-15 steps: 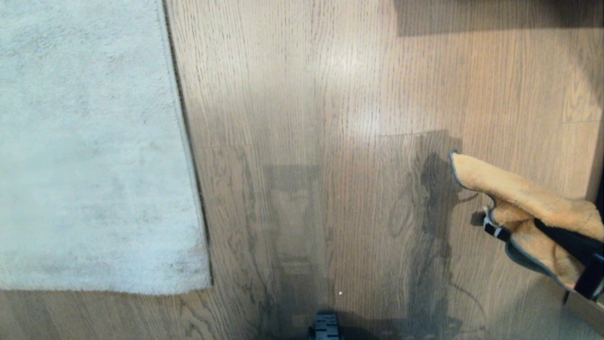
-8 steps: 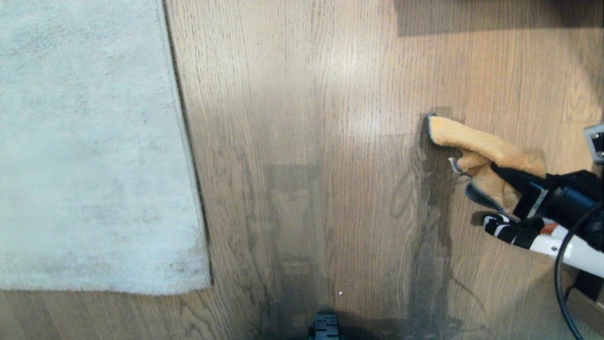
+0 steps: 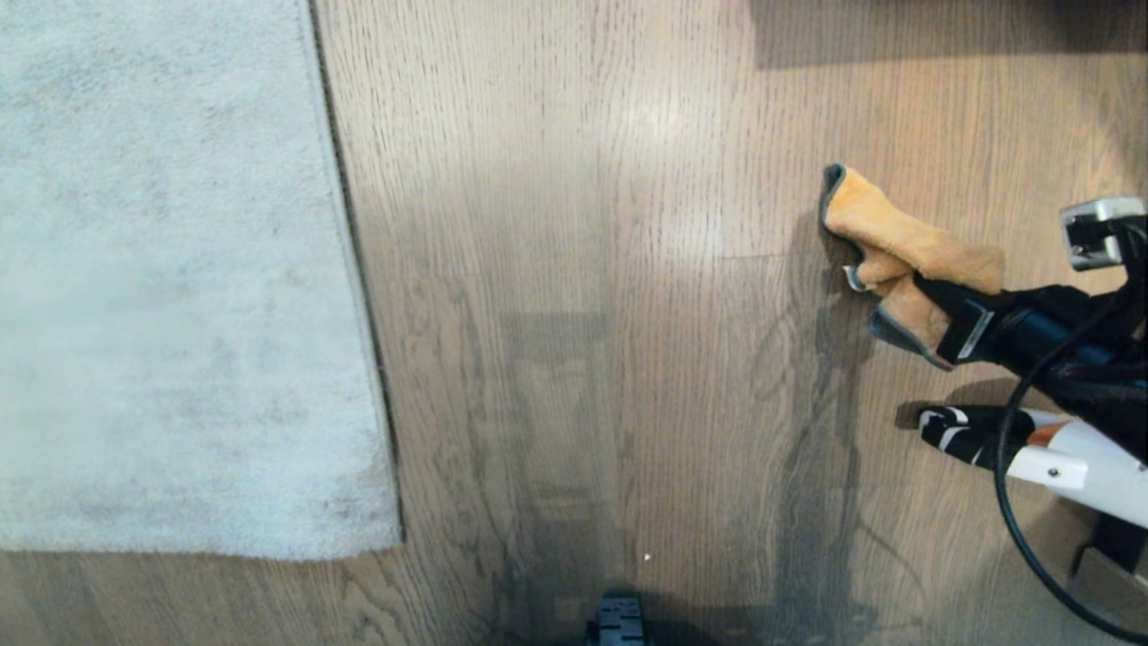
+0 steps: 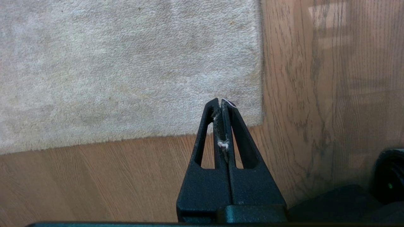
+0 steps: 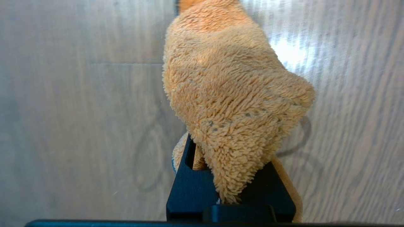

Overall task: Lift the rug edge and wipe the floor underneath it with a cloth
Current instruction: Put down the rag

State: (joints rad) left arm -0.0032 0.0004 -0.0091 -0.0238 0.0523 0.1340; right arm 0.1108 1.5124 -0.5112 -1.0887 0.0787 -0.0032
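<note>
Right gripper (image 3: 933, 309) is clamped on the orange cloth (image 3: 897, 242), holding it over bare floor (image 3: 583, 269) at the right, well apart from the rug (image 3: 170, 269), which lies flat at the left. Left gripper (image 4: 221, 102) is closed, empty, above the rug's near corner.

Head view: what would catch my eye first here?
The orange cloth, pinched in the robot's right hand over the brown wood floor on the right. Next the big pale grey rug, lying flat on the left, well apart from the cloth.
</note>
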